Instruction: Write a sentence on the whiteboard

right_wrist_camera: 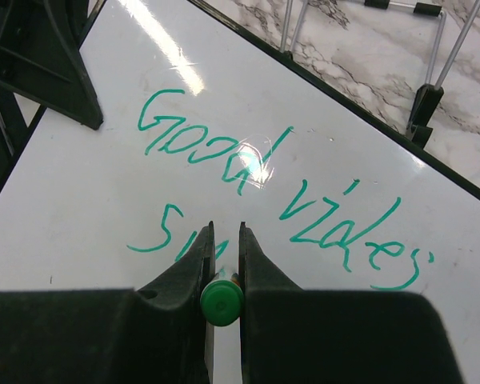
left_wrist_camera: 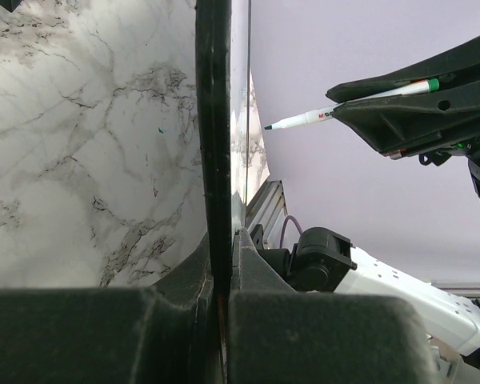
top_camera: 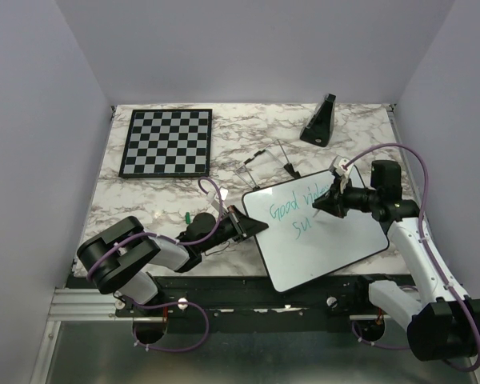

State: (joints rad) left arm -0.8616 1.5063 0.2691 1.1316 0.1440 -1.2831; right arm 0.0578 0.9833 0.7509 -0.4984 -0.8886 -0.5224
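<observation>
The whiteboard point(top_camera: 336, 240) lies tilted at the table's near middle. My left gripper point(top_camera: 244, 226) is shut on its left edge; in the left wrist view the black rim point(left_wrist_camera: 214, 120) runs edge-on between my jaws point(left_wrist_camera: 222, 264). The sentence point(right_wrist_camera: 264, 168) reads "Good vibes" in green-teal, with "Su" started below it point(top_camera: 302, 226). My right gripper point(right_wrist_camera: 224, 228) is shut on a green-capped marker point(right_wrist_camera: 222, 302), tip down at the board just right of "Su". The left wrist view shows that marker point(left_wrist_camera: 304, 119) sticking out of the right gripper point(left_wrist_camera: 416, 112).
A checkered chessboard point(top_camera: 166, 142) lies at the far left. A black wedge stand point(top_camera: 320, 120) sits at the back, right of centre, and a wire easel point(top_camera: 268, 160) lies just behind the whiteboard. A small green cap point(top_camera: 188, 216) rests beside the left arm.
</observation>
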